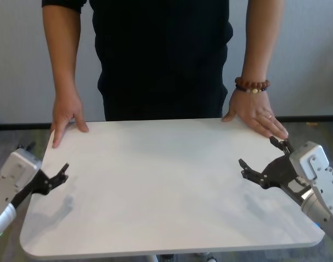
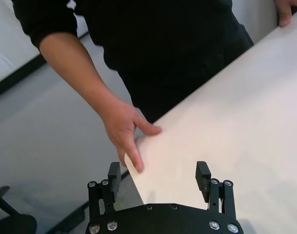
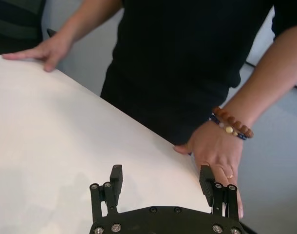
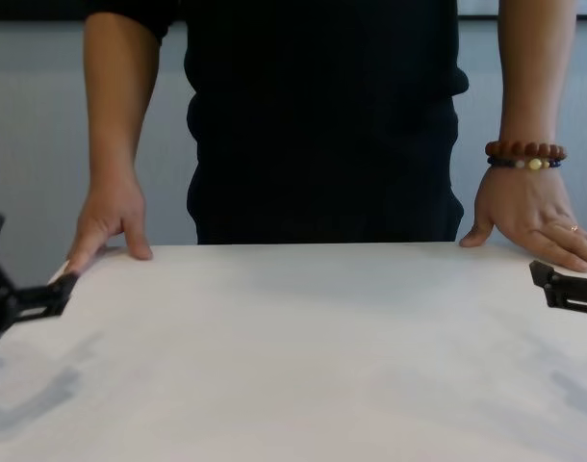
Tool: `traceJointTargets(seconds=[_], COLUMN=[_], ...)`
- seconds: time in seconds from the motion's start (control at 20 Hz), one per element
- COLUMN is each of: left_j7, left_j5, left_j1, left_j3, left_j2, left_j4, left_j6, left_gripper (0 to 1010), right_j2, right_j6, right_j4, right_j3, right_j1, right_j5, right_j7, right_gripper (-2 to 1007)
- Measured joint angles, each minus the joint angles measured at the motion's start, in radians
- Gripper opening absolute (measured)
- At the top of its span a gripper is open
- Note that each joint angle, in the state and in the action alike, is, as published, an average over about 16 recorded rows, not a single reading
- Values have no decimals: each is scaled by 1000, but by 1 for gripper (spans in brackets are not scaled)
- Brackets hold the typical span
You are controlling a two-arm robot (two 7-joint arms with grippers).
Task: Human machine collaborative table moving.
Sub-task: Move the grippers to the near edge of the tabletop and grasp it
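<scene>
The white table (image 1: 155, 185) fills the middle of the head view. The human (image 1: 161, 54) in black stands at its far side with one hand (image 1: 65, 117) on the far left corner. The other hand (image 1: 256, 114), with a brown beaded bracelet (image 1: 252, 84), rests on the far right corner. My left gripper (image 1: 43, 161) is open and straddles the table's left edge just above it; in its wrist view (image 2: 158, 175) one finger is off the table. My right gripper (image 1: 263, 155) is open over the right edge, close to the braceleted hand (image 3: 216, 151).
Grey floor (image 2: 46, 146) lies around the table, and a pale wall with a black baseboard (image 1: 311, 117) runs behind the human. A black chair base (image 2: 5, 197) shows on the floor in the left wrist view.
</scene>
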Motion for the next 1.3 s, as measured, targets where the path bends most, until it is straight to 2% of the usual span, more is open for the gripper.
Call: traceJointTargets(seconds=[0.15, 0.35, 0.6, 0.9, 1.3], left_j7=[4, 20, 56, 76, 38], left_j5=[11, 23, 61, 108, 136], left_j1=[54, 140, 254, 366, 453], left_j3=[-23, -60, -101, -128, -129], left_j2=[41, 98, 168, 228, 278], left_j4=[-43, -100, -175, -244, -318], left_j6=[-4, -10, -15, 7, 59], left_gripper=[1000, 1000, 1000, 1000, 1000], right_j2=[17, 41, 71, 108, 165], right_j6=[-20, -45, -61, -39, 1], right_j4=[-38, -86, -139, -194, -258], right_j3=[4, 12, 14, 2, -6], right_j1=[-34, -87, -154, -221, -298], right_j5=[-16, -53, -112, -172, -209], right_j7=[2, -15, -31, -23, 13], right_gripper=[1001, 1001, 1001, 1001, 1001])
